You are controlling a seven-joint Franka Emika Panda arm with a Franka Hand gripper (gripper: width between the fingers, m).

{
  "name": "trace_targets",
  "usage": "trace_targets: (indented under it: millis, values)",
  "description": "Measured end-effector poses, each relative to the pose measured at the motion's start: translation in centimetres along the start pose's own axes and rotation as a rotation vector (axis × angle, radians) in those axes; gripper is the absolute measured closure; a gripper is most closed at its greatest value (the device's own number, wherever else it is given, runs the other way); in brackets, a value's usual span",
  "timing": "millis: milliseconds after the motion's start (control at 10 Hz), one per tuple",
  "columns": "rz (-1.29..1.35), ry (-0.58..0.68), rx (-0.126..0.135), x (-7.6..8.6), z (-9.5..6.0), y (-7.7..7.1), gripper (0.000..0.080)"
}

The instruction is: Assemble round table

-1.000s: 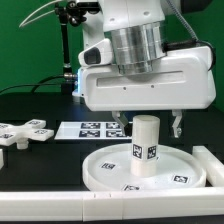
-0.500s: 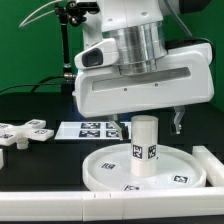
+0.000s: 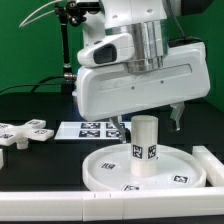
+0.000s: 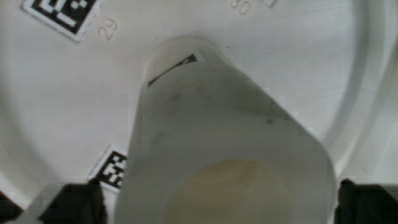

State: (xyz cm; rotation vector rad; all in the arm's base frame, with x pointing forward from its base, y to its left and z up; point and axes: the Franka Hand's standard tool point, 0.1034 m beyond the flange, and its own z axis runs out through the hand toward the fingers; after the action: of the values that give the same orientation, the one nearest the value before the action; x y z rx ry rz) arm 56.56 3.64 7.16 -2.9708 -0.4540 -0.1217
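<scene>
The large rimmed round disc (image 3: 105, 168) lies flat on the black table at the front. The short cylindrical leg (image 3: 146, 142) stands upright at its middle, tags facing front. My gripper (image 3: 148, 127) hangs over the leg, open, with one finger on each side of the leg's upper end and a gap to each. In the wrist view the leg (image 4: 222, 120) fills the middle, the disc (image 4: 54, 110) lies behind it, and the gripper (image 4: 217, 205) has its dark fingertips (image 4: 71, 205) out at the corners. The cross-shaped foot piece (image 3: 25, 132) lies at the exterior view's left.
The marker board (image 3: 92, 128) lies flat behind the disc. A long white bar (image 3: 209, 165) runs along the exterior view's right of the disc. A black stand with cables (image 3: 68, 50) rises at the back left.
The hand has turned a lot about the leg, its right side now slightly higher. The leg and the disc have not moved.
</scene>
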Motion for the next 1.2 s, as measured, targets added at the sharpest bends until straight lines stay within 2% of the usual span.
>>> trace_targets:
  millis: [500,1200]
  values:
    - [-0.288,-0.009,-0.016,-0.6,0.2,0.7,0.015]
    - [-0.793,-0.057,-0.036,-1.2,0.7,0.6,0.015]
